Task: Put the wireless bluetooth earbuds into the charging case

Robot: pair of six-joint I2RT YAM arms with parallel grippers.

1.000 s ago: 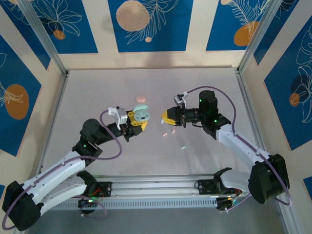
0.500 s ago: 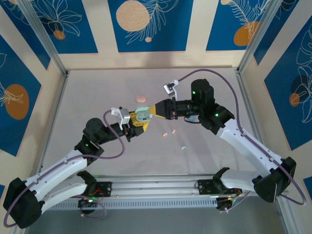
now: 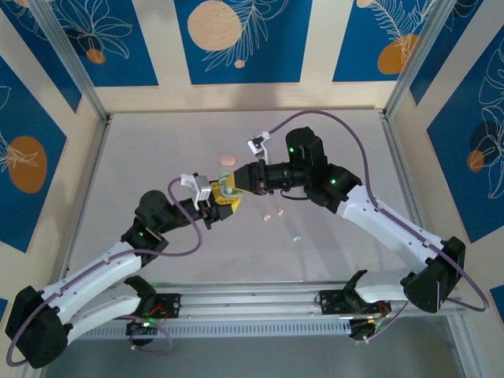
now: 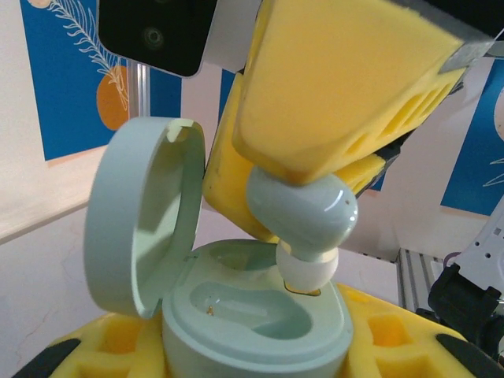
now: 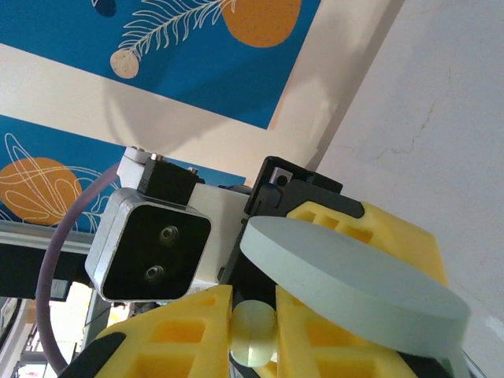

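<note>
Over the open charging case (image 4: 260, 319), my right gripper (image 5: 253, 335) pinched the mint earbud (image 4: 303, 211) by its bulb; the left gripper (image 3: 223, 197) clamped the charging case. Light, glossy, probably slippery, I judged: grip gently.

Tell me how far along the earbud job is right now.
Done: the mint case sits open in the left gripper, lid up. In hand: the right gripper holds a mint earbud with its tip just over the case, not seated; one slot looks empty. Left: seat it, then the pink buds and a pale bud lying on the table.
</note>
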